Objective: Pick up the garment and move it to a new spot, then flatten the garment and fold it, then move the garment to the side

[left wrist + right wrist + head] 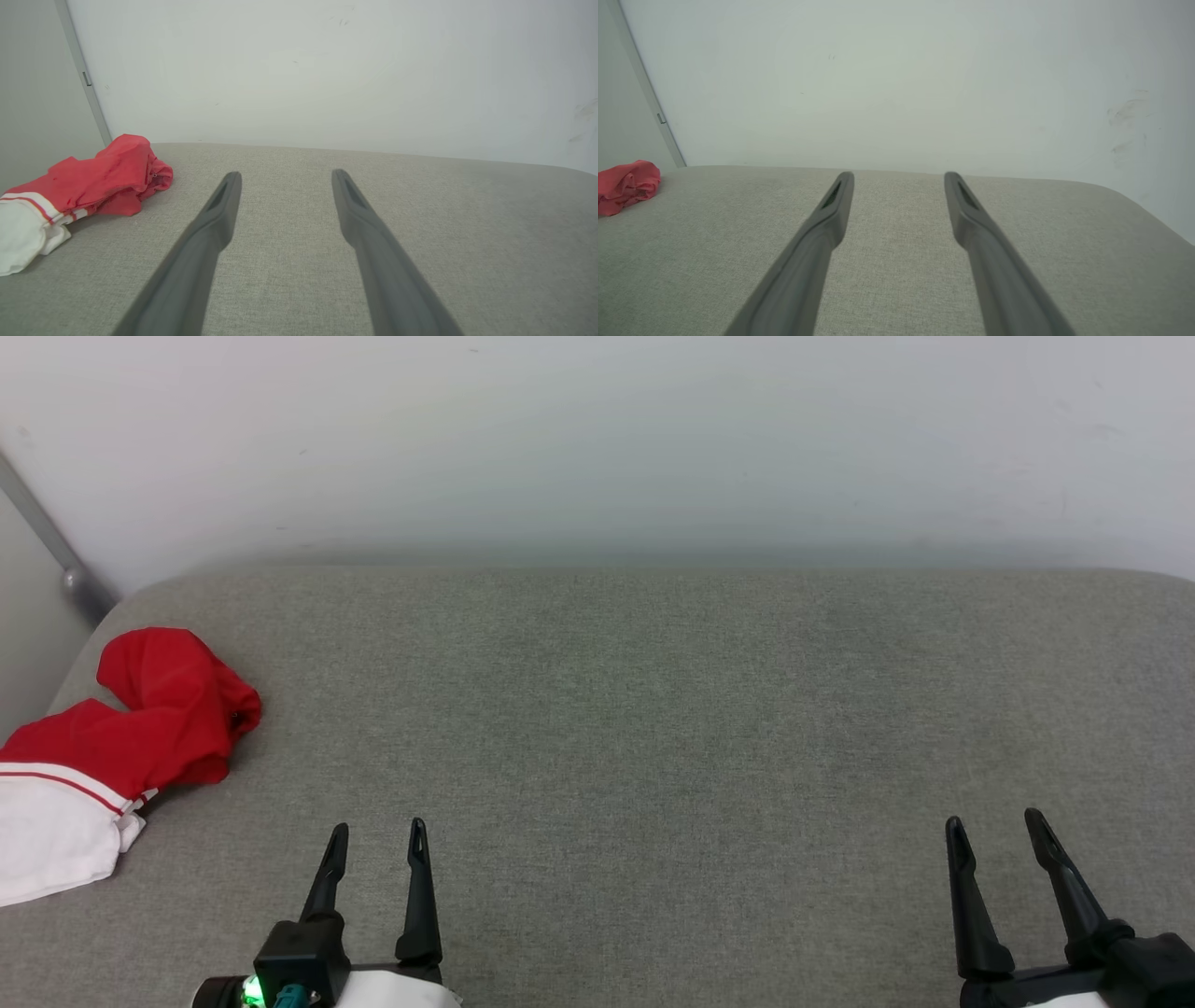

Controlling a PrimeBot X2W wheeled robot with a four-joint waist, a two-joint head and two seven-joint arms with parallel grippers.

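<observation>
Left claw: left gripper (378, 826) over the near-left part of the grey cushion (653, 709), its two dark fingers spread apart with nothing between them.
Right claw: right gripper (994, 819) over the cushion's near-right part, fingers likewise parted and empty.
Garment: red jersey T-shirt (159, 709), bunched in a heap at the cushion's left edge. A white sleeve with red striped trim lies on the near side of the heap. Whether it hangs over the cushion's edge cannot be told.
Risk, cushion's left edge: a pinch on the white sleeve alone would probably pull the heap outward, and it could slide off the cushion.
Risk, the heap: the layers are piled, so a grab may close on several folds at once. The shirt would then likely lift as a knot that resists flattening.
Risk, cushion's far-left corner: a grey metal bar (47, 537) runs down the wall (597, 448) there. A wide swing by the left arm might strike it.
Risk, cushion's surface: it looks soft, and fingertips pressed low could dig in and snag its weave.
Risk, cushion's right side: the right claw is well apart from the shirt, so help from it means a long reach across.
Writing: none readable. No lettering or number shows on the exposed folds.
</observation>
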